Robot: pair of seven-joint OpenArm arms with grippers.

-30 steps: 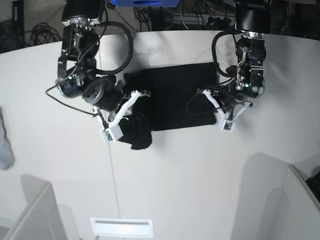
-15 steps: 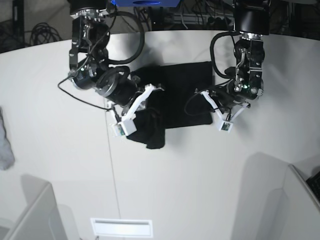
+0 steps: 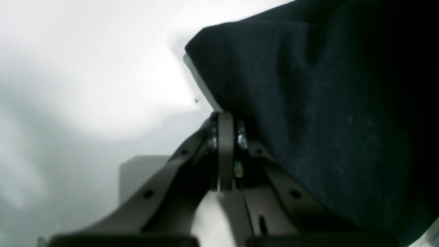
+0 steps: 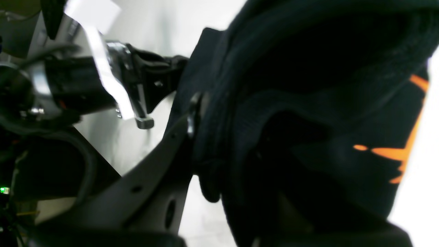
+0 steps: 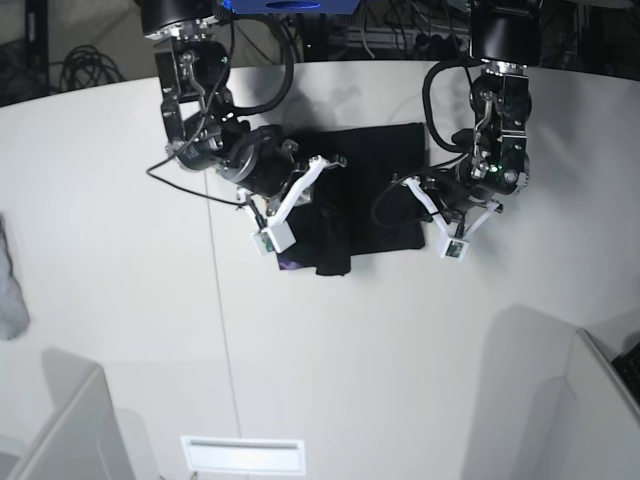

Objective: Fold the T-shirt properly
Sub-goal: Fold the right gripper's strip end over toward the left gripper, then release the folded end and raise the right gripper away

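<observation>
T-shirt (image 5: 365, 190), black: one edge is pinched in the right gripper (image 5: 290, 205) for folding across; the left gripper (image 5: 447, 222), pressed together, hovers empty beside the opposite edge.

No text, label or number can be read in these pictures. The orange print on the T-shirt (image 4: 394, 151) shows only shapes, no letters that one can read.
</observation>
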